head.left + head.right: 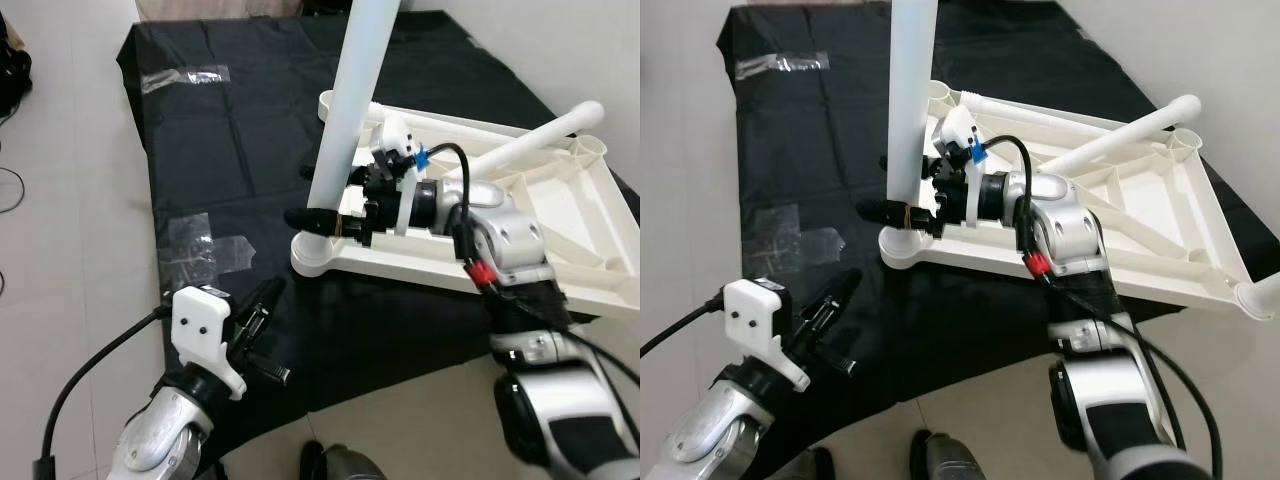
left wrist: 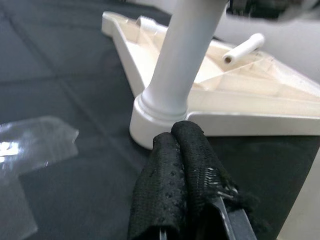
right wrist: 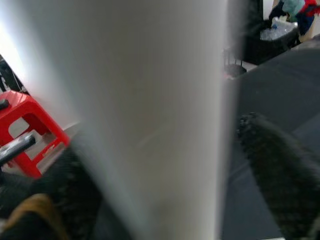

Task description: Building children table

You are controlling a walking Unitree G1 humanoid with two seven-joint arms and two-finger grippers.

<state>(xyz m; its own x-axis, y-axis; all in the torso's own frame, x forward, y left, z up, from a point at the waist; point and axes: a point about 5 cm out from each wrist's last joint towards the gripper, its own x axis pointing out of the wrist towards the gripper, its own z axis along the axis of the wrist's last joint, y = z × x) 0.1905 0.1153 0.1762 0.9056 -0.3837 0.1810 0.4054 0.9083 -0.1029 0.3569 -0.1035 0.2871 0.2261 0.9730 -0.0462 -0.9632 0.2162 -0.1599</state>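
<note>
In the left eye view, the white table top lies upside down on a black cloth spread over a table, so that its corner sockets face up and can receive legs. One white table leg stands upright in the near corner socket. The right hand grips this leg low down, just above the socket, probably to steady it or press it in. The right arm reaches forward and bends across toward the robot's left. A second leg lies slanted over the far part of the table top. The left hand hovers low over the cloth, near the corner but apart from it.

In the right eye view, pieces of clear tape hold the cloth down.

In the left wrist view, the left hand's fingers are pressed together and hold nothing; they point at the socket.

In the right wrist view, the leg sits between the two black fingers of the right hand.
</note>
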